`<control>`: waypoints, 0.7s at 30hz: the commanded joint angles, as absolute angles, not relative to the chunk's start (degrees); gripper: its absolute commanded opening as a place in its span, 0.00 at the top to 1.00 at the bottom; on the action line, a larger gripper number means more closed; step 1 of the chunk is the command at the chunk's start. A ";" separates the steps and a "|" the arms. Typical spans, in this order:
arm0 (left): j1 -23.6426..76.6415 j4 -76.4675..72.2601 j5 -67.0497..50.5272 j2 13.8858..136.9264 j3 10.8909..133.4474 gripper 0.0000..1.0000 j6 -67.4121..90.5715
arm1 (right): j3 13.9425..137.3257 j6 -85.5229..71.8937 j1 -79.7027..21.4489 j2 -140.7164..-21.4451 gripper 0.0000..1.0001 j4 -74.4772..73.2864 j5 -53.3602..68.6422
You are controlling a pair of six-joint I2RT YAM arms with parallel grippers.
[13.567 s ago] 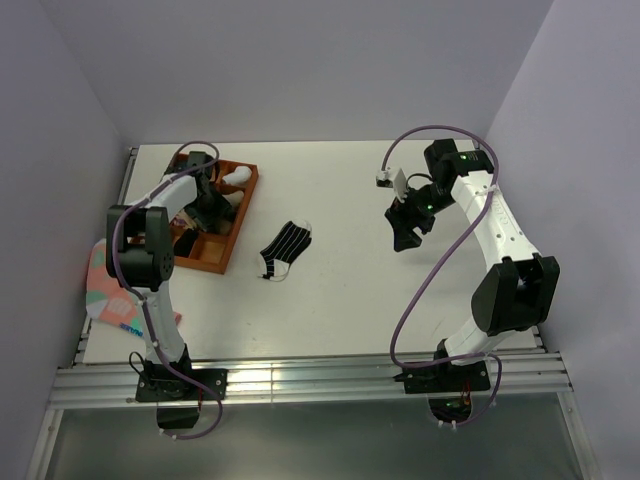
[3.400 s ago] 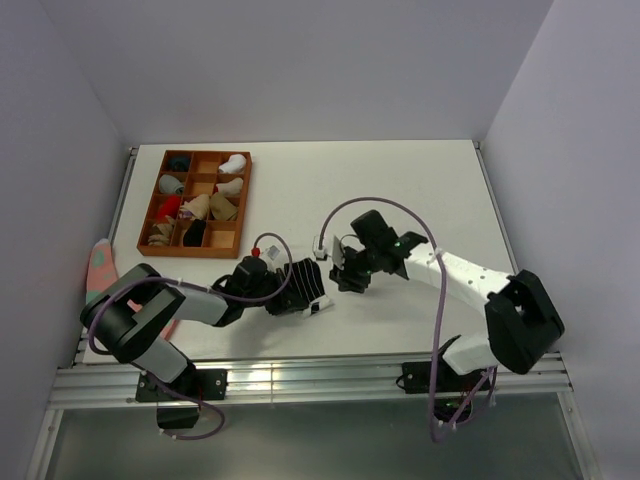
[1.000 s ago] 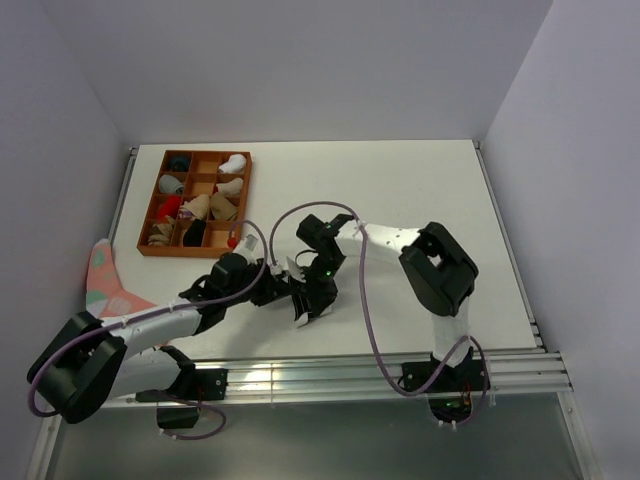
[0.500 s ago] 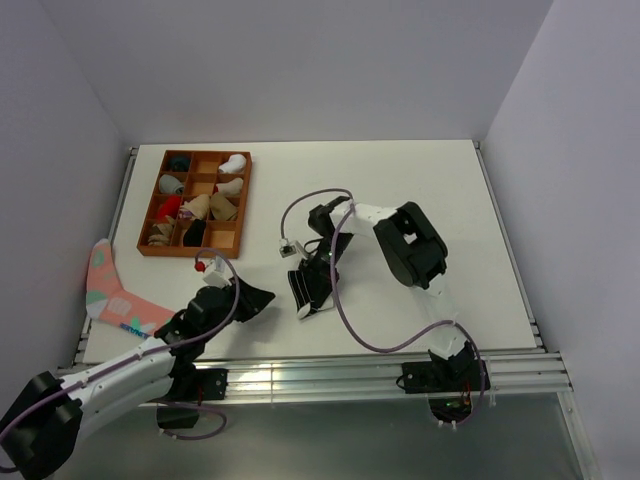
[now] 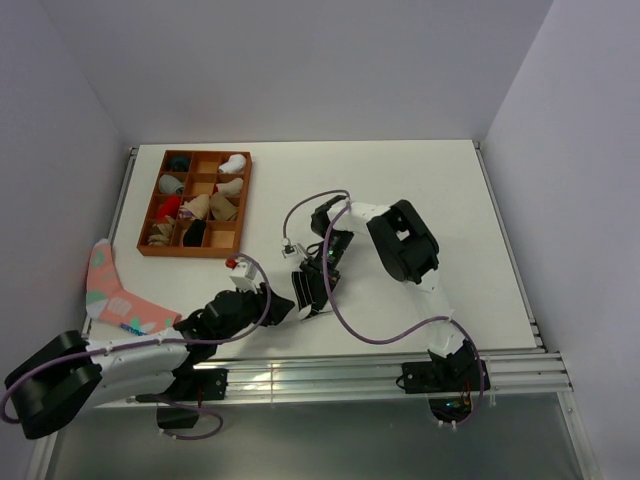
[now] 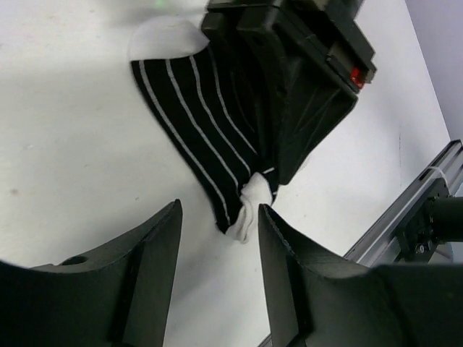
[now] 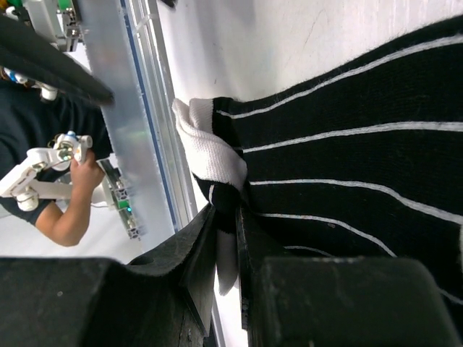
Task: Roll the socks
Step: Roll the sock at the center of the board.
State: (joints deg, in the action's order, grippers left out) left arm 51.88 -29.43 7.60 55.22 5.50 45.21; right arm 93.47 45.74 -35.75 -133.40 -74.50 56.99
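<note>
Our right hand (image 7: 226, 217) pinches the black striped sock (image 6: 202, 116) (by its white end); our left hand (image 6: 218, 217), spread apart, should roll slowly and tight

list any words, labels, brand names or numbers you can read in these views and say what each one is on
No text can be read in any view.
A dark band near the lower edge of the pink sock may carry print, but it is too small to read.
On the black striped sock there are only plain white stripes, no lettering.
</note>
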 commanded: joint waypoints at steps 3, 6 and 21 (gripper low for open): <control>54.93 -42.26 10.99 60.45 7.91 0.47 40.17 | 95.80 46.41 -35.33 -134.73 0.79 -77.52 58.27; 55.02 -45.08 9.24 63.45 8.61 0.47 39.03 | 95.80 46.32 -35.33 -135.17 0.79 -77.70 58.54; 55.02 -52.12 -1.57 77.51 13.01 0.45 36.30 | 95.27 45.70 -34.37 -135.44 0.78 -77.08 58.62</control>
State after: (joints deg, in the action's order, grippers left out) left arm 54.70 -47.24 1.85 75.90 11.03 38.11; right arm 93.86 45.65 -34.74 -135.26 -75.68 57.76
